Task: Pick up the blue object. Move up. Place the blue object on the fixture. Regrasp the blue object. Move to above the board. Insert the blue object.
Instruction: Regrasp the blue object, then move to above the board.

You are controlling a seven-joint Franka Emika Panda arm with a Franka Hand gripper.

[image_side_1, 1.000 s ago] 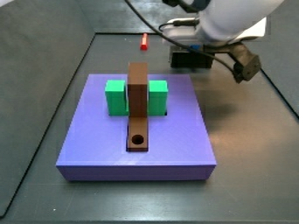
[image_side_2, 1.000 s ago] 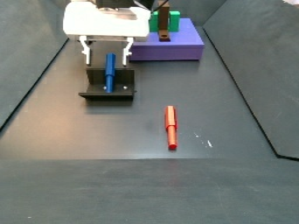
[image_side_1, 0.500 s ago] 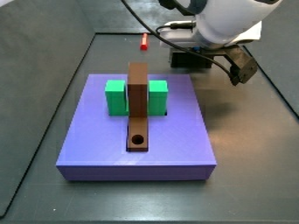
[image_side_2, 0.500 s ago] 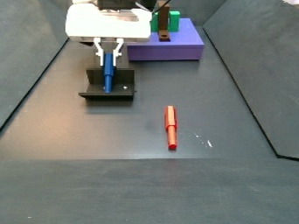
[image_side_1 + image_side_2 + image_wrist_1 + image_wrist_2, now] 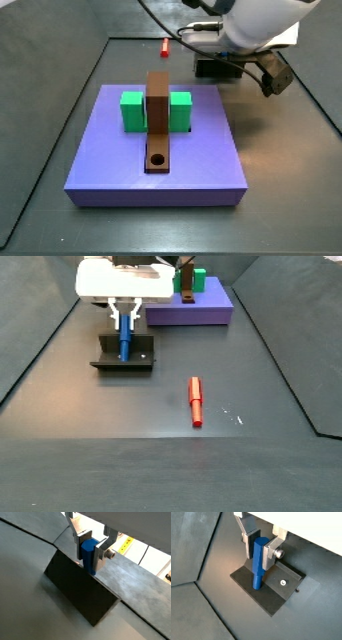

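Observation:
The blue object (image 5: 124,340) is a slim peg leaning in the dark fixture (image 5: 127,359), left of the board (image 5: 201,308). My gripper (image 5: 124,322) stands over it, shut on its upper part. In both wrist views the silver fingers press on either side of the blue object (image 5: 87,552) (image 5: 258,567), whose lower end rests on the fixture (image 5: 271,592) (image 5: 77,592). In a side view the arm hides the peg, and only the fixture (image 5: 214,68) shows behind the board (image 5: 160,165).
On the board stand two green blocks (image 5: 132,110) and a long brown bar (image 5: 158,125) with a round hole near its front end. A red peg (image 5: 195,401) lies on the floor right of the fixture. Dark walls ring the floor.
One second ago the fingers stood wide apart beside the blue object. They closed on it half a second ago, and nothing has moved since.

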